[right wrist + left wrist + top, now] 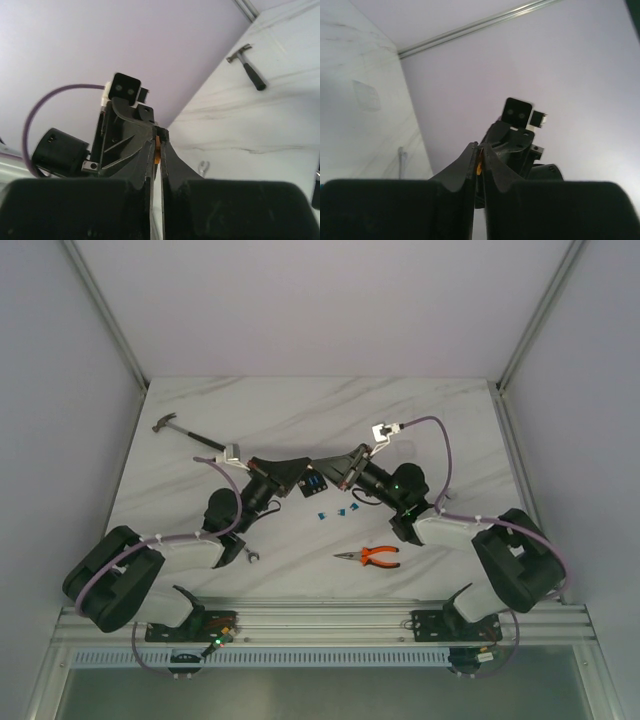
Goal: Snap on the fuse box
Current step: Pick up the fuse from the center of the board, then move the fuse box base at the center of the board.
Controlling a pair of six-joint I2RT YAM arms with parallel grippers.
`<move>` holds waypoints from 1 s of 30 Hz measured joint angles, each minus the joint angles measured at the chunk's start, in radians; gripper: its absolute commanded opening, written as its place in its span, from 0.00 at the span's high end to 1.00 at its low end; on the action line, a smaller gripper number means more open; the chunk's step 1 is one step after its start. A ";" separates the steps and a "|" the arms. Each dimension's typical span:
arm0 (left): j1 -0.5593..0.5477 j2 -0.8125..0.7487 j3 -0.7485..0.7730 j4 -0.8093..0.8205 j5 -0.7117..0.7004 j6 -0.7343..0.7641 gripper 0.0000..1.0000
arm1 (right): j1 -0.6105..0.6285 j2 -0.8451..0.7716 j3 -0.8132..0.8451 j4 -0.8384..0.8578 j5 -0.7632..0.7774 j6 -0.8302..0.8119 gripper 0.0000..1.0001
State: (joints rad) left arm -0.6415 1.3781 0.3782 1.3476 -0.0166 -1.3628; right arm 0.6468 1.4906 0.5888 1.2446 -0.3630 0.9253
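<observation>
**Two claws, one fuse box**

One fuse box (313, 483) at centre, below left claw (298, 476) and right claw (338, 472). Each claw is pressed nearly together, pinching a small orange thing. Fingers hide most of that thing; an orange sliver shows at the tips. Nearer: three loose blue fuses (340, 512), one pliers (370, 557). One hammer (180, 428) far left. One wrench (251, 557), half under left arm (190, 550).

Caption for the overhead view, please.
Left gripper and right gripper meet at centre, pinching a small orange thing between them above the fuse box; pliers and hammer lie aside.
</observation>
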 measured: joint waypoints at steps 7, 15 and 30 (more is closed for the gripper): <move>0.061 0.002 0.000 -0.143 0.031 0.095 0.67 | -0.024 -0.054 0.003 -0.227 0.000 -0.119 1.00; 0.159 0.101 0.208 -0.500 0.113 0.365 0.48 | -0.044 -0.103 0.123 -0.612 0.055 -0.323 1.00; 0.158 0.478 0.739 -1.064 0.079 0.864 0.29 | -0.058 -0.096 0.218 -0.998 0.195 -0.518 1.00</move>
State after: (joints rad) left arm -0.4831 1.8561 1.1175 0.2832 0.0620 -0.4984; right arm 0.5884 1.3949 0.8066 0.2470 -0.1677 0.4068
